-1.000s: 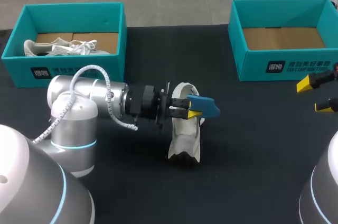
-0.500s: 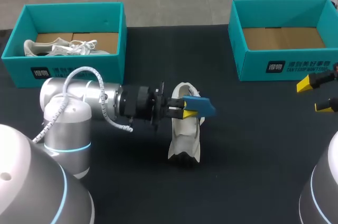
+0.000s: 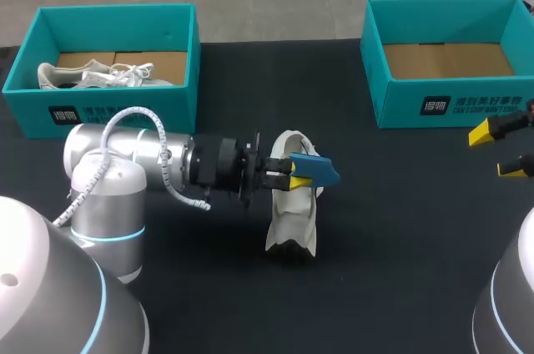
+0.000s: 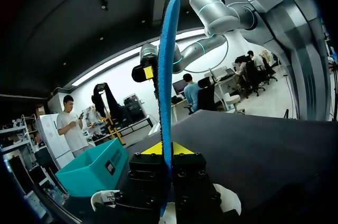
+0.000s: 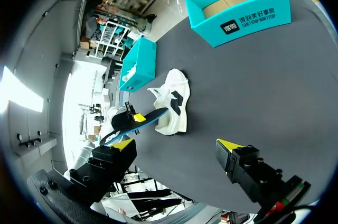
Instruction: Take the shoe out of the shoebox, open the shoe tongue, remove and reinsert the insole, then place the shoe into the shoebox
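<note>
Your left fingers (image 3: pixel 302 179) pinch the blue insole (image 3: pixel 320 170); your right fingers (image 3: pixel 481 133) stand spread. On the table (image 3: pixel 400 237), the left box (image 3: pixel 117 112) and right box (image 3: pixel 450 108) sit at the far corners. The white shoe (image 3: pixel 292 225) lies mid-table, just under the insole.

The setting is a robotics laboratory workstation. Two grey collaborative robot arms, the left arm (image 3: pixel 133 158) and the right arm (image 3: pixel 511 304), stand at the near edge of a black-surfaced table (image 3: pixel 392 229). A white coiled cable (image 3: pixel 154 116) runs along the left arm. Two matching teal boxes, the left shoebox (image 3: pixel 117 108) and the right shoebox (image 3: pixel 455 105), stand open at the table's far side, well apart.
</note>
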`<state>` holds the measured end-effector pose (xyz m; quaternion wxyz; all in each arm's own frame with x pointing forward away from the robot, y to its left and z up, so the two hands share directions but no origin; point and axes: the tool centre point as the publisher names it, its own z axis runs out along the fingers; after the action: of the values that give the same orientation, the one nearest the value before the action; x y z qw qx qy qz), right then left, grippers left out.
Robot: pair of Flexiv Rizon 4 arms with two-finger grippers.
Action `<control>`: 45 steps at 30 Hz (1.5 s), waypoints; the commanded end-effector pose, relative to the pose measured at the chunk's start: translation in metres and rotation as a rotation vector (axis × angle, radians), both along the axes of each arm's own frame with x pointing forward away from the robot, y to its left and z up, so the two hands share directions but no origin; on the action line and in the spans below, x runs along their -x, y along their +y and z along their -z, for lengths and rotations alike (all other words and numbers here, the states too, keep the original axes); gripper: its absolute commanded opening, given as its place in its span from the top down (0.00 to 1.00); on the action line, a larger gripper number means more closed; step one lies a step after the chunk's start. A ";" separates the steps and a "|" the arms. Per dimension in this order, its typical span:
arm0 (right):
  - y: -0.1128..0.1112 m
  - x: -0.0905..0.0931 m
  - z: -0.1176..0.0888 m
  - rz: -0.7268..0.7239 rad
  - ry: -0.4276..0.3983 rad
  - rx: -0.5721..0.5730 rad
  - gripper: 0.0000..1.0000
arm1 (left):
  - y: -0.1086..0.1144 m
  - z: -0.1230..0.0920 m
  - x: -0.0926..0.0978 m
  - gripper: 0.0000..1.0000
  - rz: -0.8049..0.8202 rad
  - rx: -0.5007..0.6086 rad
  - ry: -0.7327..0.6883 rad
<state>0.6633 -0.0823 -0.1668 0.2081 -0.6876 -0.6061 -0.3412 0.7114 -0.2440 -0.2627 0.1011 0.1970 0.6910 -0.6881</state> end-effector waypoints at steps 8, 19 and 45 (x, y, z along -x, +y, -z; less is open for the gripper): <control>0.000 0.010 -0.001 0.031 -0.026 0.004 0.00 | 0.014 -0.009 0.009 1.00 -0.016 0.008 -0.013; 0.000 0.010 -0.001 0.031 -0.026 0.004 0.00 | 0.020 0.010 0.003 1.00 -0.029 -0.008 0.005; 0.000 0.010 -0.001 0.031 -0.026 0.004 0.00 | 0.024 0.042 -0.007 1.00 0.019 0.013 -0.018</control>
<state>0.6634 -0.0822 -0.1673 0.2085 -0.6874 -0.6063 -0.3412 0.7139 -0.2160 -0.2975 0.1049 0.2064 0.6862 -0.6896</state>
